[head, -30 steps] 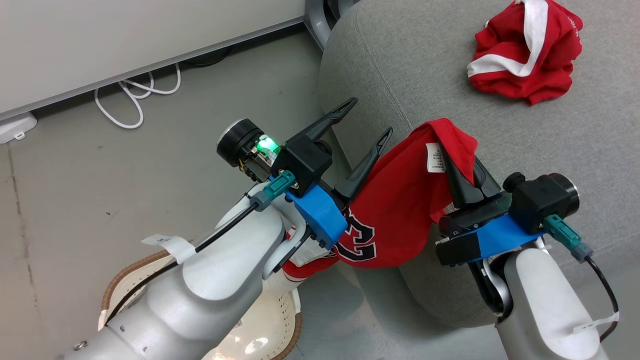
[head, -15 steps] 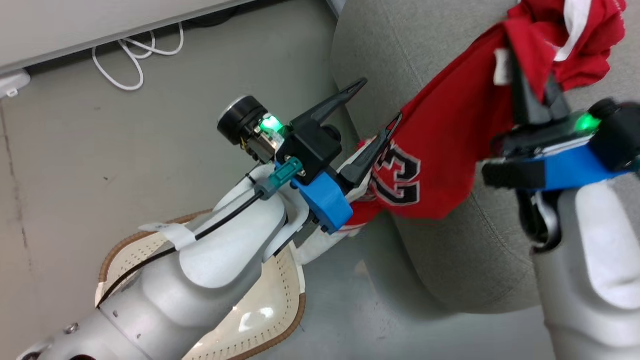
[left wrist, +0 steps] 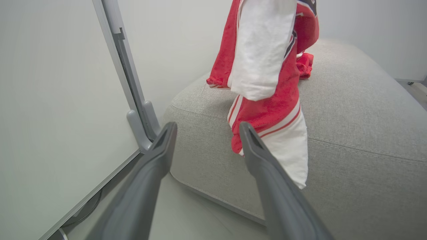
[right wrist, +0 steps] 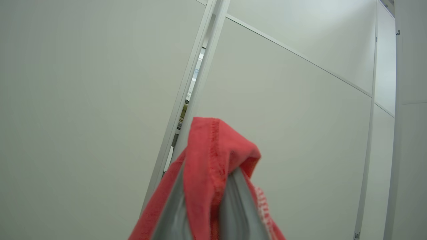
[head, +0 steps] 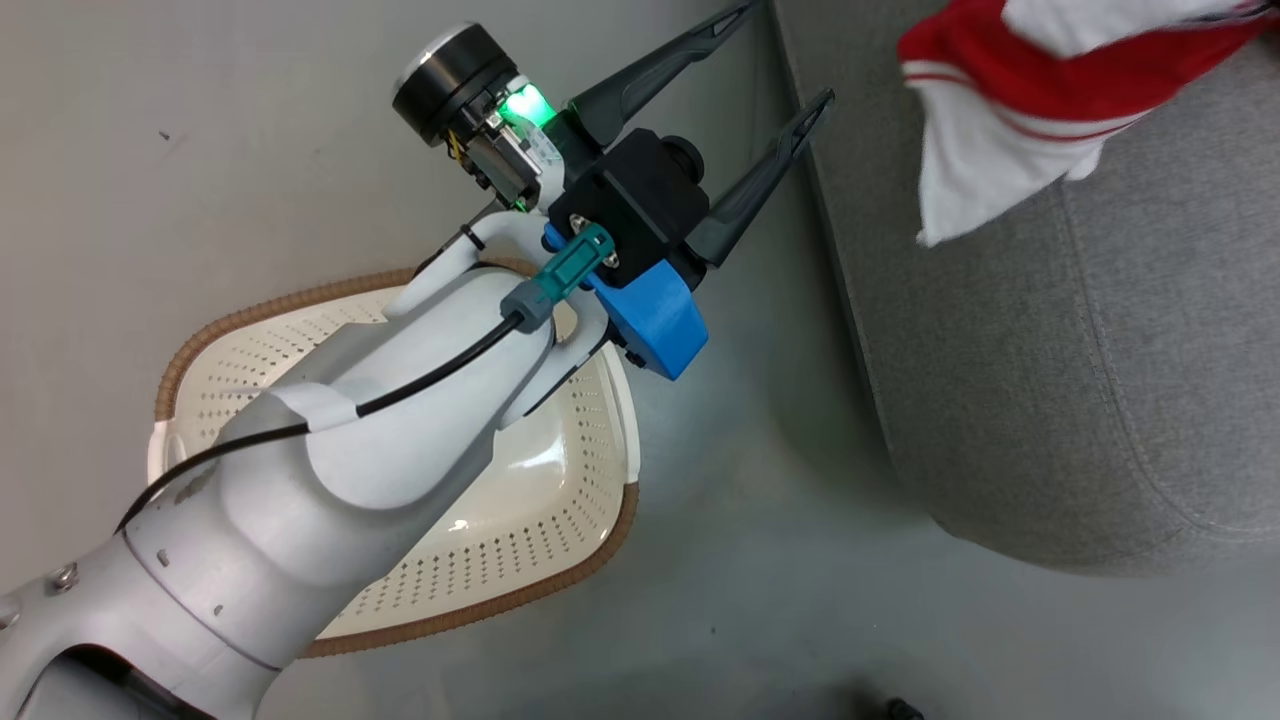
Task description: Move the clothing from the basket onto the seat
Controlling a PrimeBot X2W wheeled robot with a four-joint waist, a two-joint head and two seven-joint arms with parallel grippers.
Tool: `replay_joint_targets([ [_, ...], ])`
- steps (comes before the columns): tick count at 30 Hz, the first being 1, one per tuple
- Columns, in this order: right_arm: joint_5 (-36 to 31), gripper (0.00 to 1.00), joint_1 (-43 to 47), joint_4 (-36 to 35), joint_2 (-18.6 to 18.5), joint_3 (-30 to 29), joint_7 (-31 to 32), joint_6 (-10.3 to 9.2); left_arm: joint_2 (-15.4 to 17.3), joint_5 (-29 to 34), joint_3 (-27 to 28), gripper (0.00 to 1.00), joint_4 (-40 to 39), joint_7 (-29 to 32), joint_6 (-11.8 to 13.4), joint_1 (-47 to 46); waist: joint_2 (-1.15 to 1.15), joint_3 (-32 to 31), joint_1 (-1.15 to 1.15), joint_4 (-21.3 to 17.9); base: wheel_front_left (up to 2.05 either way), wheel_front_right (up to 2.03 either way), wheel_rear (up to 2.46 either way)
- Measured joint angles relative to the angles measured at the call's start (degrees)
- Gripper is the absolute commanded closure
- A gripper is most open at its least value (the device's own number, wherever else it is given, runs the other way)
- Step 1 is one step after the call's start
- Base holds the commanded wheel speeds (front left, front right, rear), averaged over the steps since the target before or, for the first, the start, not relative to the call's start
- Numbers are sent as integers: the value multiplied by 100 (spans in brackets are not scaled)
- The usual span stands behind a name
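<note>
A red jersey with white panels (head: 1000, 120) hangs over the grey seat (head: 1100, 350) at the top right of the head view. In the right wrist view my right gripper (right wrist: 211, 176) is shut on a fold of this red clothing (right wrist: 213, 146), raised toward pale wall panels. My left gripper (head: 785, 55) stands open over the floor between the basket (head: 500, 560) and the seat, holding nothing. In the left wrist view its fingers (left wrist: 207, 128) point at the hanging jersey (left wrist: 267, 83); a second red piece (left wrist: 305, 65) lies on the seat (left wrist: 367, 116) behind it. The part of the basket's floor that shows is bare.
A pale wall panel with a grey post and foot (left wrist: 133, 83) stands left of the seat. Grey floor (head: 780, 560) runs between the basket and the seat's front edge. My left forearm (head: 330, 470) covers much of the basket.
The head camera has shifted. My right gripper has carried the jersey up and away, out past the picture's top right; the cloth has left the left gripper's side. The left gripper stays open.
</note>
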Motion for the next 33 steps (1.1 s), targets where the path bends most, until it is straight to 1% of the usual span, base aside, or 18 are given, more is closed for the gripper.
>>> replay_joint_targets([
  [2,9,100,-312,233,-510,-168,-1,0,32,25,1,0,-73,8,40,-29,0,192,0,31,0,0,0],
  [6,53,100,-831,920,-1574,-421,-1,0,163,65,-7,0,-199,60,69,-51,0,484,0,37,0,0,0],
  [8,182,100,-1114,1167,-1906,-648,0,0,212,91,-10,0,-261,99,86,-59,0,583,0,18,0,0,0],
  [9,201,100,-1220,1273,-2085,-673,-1,-1,224,90,-15,0,-289,109,88,-61,0,621,0,3,0,0,0],
  [11,207,100,-1294,1429,-2263,-653,-2,-1,279,93,-20,0,-354,152,100,-71,0,676,0,-47,0,0,0],
  [14,257,100,-1259,1568,-2205,-590,-2,-1,330,98,-25,0,-468,200,108,-125,0,746,0,-131,0,0,0],
  [17,274,100,-962,1758,-1963,-517,-11,-1,349,116,-53,0,-577,261,109,-162,0,830,0,-196,0,0,0],
  [21,268,100,-531,2011,-1537,-439,-10,0,377,153,-74,0,-698,350,118,-279,0,979,0,-210,0,0,0],
  [27,215,100,-120,2394,-1110,-357,-9,0,383,199,-134,0,-795,377,140,-329,0,1150,0,-128,0,0,0],
  [33,188,100,244,2579,-666,-335,-10,0,383,200,-162,0,-818,376,168,-357,0,1212,0,-67,0,0,0],
])
